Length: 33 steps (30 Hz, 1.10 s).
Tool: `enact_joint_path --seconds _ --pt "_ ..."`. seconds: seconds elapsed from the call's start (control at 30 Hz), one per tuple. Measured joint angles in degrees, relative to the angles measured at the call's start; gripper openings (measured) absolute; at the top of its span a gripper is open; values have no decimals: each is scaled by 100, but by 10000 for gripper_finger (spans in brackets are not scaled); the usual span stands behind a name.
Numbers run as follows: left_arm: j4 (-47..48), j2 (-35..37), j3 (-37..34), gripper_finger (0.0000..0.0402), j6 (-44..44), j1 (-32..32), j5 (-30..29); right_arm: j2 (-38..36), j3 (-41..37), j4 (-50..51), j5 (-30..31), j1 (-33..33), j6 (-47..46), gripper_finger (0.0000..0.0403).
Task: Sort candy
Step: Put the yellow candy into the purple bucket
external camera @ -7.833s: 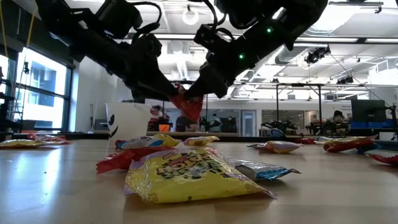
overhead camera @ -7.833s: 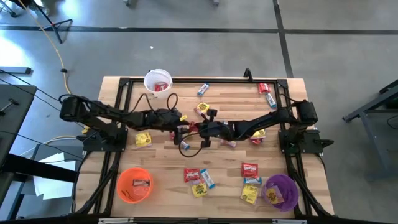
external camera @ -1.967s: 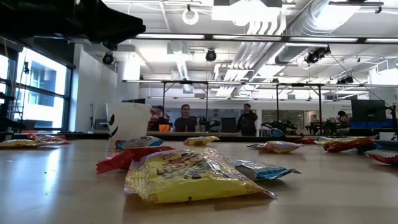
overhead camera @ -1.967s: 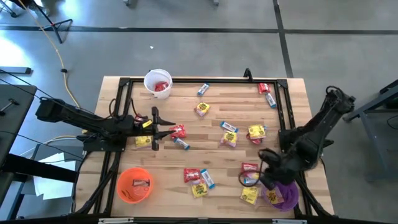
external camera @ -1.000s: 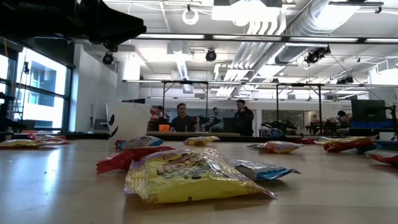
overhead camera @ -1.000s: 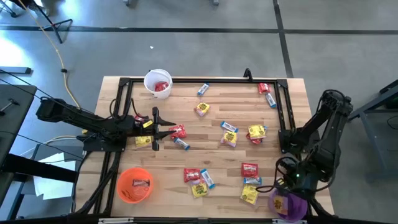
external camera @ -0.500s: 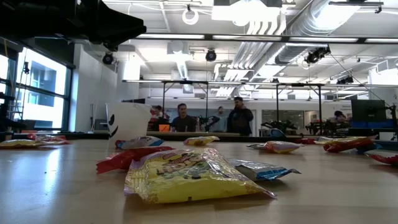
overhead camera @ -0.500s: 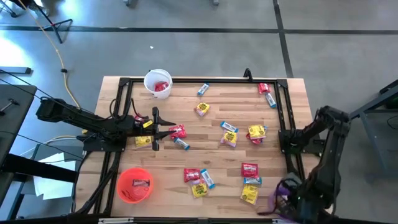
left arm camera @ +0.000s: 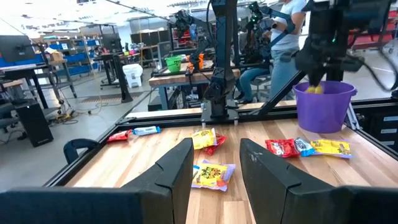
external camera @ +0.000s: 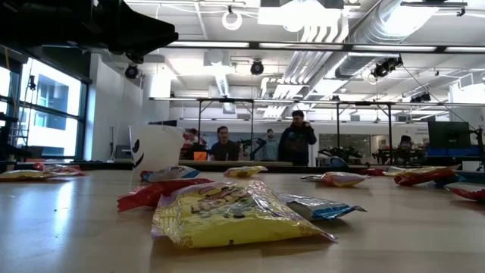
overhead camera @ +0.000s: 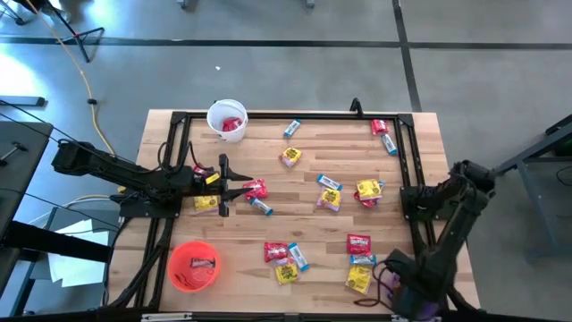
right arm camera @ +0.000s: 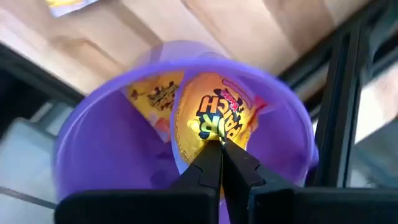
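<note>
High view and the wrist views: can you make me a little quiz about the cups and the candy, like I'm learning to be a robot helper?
1. True or false: the white paper cup has red candy in it.
2. Pick one: the right gripper, its jaws shut on a yellow candy packet, hangs over which cup? A the orange plastic cup, B the purple plastic cup, C the white paper cup.
3. Fill the gap: the left gripper is held level well above the wooden table with its jaws ____ and nothing between them.

Key: 1 true; 2 B; 3 open.
</note>
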<state>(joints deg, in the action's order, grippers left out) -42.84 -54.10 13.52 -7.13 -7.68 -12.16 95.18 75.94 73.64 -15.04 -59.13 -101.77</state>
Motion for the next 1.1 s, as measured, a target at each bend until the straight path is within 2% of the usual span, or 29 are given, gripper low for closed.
enact_joint_path --seconds 0.27,0.4,0.53,0.73,0.9,1.0,1.1 --pt "-1 -1 0 119 4 0 0 0 -432 11 256 436 1335 0" --pt "0 1 1 120 3 0 -1 0 -437 6 223 452 1323 0" --pt "8 2 2 119 4 0 0 0 -437 8 -75 452 1151 3" --pt "-43 -1 2 120 -23 0 0 0 -439 233 -360 610 1070 57" --pt "-75 -69 2 119 -52 17 0 0 -437 268 -797 877 1468 95" --pt "-178 -282 2 115 -54 20 -1 2 -251 520 -1040 1007 1619 88" --pt "-485 -619 2 102 -64 20 0 2 235 1229 -1025 1128 1788 54"
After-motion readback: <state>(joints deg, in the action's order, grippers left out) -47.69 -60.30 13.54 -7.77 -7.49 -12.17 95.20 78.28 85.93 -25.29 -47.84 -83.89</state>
